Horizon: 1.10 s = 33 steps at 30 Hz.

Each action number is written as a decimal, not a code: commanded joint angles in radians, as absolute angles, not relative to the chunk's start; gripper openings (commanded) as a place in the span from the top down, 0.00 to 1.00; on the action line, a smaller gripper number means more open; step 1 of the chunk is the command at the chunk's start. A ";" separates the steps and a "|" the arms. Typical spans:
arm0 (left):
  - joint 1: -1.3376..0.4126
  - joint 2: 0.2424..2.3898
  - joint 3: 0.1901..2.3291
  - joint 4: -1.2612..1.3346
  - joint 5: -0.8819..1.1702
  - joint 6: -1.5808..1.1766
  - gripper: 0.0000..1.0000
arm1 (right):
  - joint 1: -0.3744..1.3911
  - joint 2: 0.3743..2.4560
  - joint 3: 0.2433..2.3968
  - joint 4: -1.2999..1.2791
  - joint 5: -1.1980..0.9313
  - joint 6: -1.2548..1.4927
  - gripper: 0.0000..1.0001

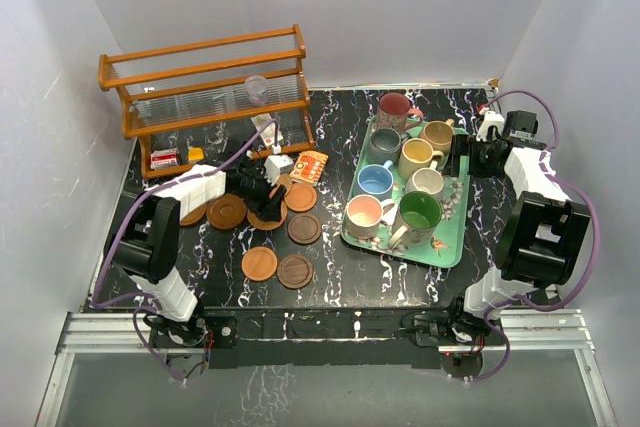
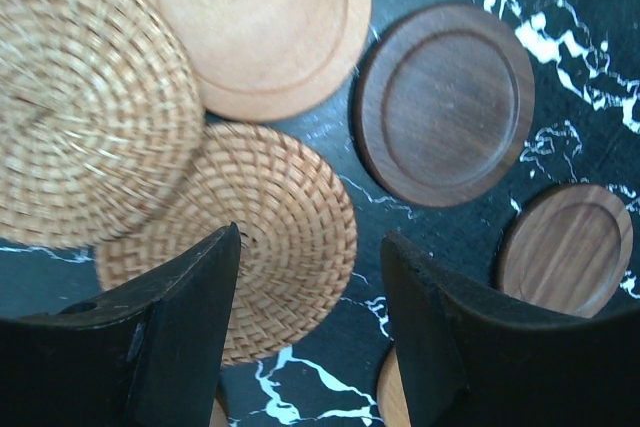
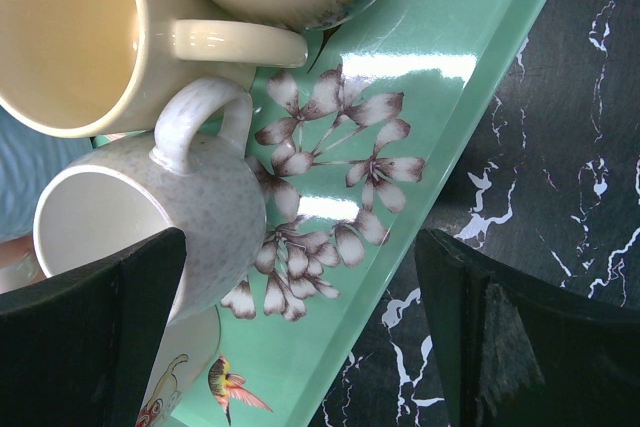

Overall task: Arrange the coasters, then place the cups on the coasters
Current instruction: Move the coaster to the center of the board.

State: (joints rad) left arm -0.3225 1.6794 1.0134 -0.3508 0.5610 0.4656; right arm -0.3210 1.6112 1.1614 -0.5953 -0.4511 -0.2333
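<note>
Several round coasters lie left of centre, among them a dark one (image 1: 304, 228) and an orange-brown one (image 1: 259, 263). My left gripper (image 1: 272, 192) hovers over them, open and holding nothing. In the left wrist view, my gripper (image 2: 310, 272) frames a woven coaster (image 2: 285, 222), with a second woven coaster (image 2: 90, 97), a pale wooden coaster (image 2: 255, 27) and a dark coaster (image 2: 445, 102) beyond. Several cups stand on the green tray (image 1: 452, 247): maroon (image 1: 395, 107), yellow (image 1: 416, 153), green (image 1: 418, 213). My right gripper (image 1: 462, 157), open, spans the tray's edge (image 3: 440, 117) beside the off-white cup (image 3: 190, 207).
A wooden rack (image 1: 205, 87) stands at the back left with a clear plastic cup (image 1: 257, 87) on it. An orange patterned card (image 1: 310, 166) lies in front of the rack, and small packets lie inside it. White walls enclose the black marbled table (image 1: 380, 282).
</note>
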 commanded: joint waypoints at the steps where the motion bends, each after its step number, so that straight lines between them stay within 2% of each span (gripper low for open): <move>1: -0.335 1.674 0.979 -0.417 0.595 0.517 0.43 | -0.322 1.600 1.193 -0.577 -0.447 -0.241 0.02; 20: -0.363 1.668 0.925 -0.940 0.516 0.802 0.44 | -0.322 1.601 1.197 -0.581 -0.455 -0.239 0.02; 29: -0.367 1.653 0.867 -1.034 0.406 0.829 0.46 | -0.322 1.594 1.197 -0.581 -0.461 -0.239 0.02; 33: -0.363 1.589 0.826 -0.990 0.306 0.791 0.48 | -0.322 1.593 1.198 -0.583 -0.462 -0.239 0.02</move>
State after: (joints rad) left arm -0.3622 1.6260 0.9028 -0.9504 0.4980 0.7979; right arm -0.3210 1.6112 1.1614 -0.5957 -0.4515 -0.2333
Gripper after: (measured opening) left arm 0.526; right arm 0.983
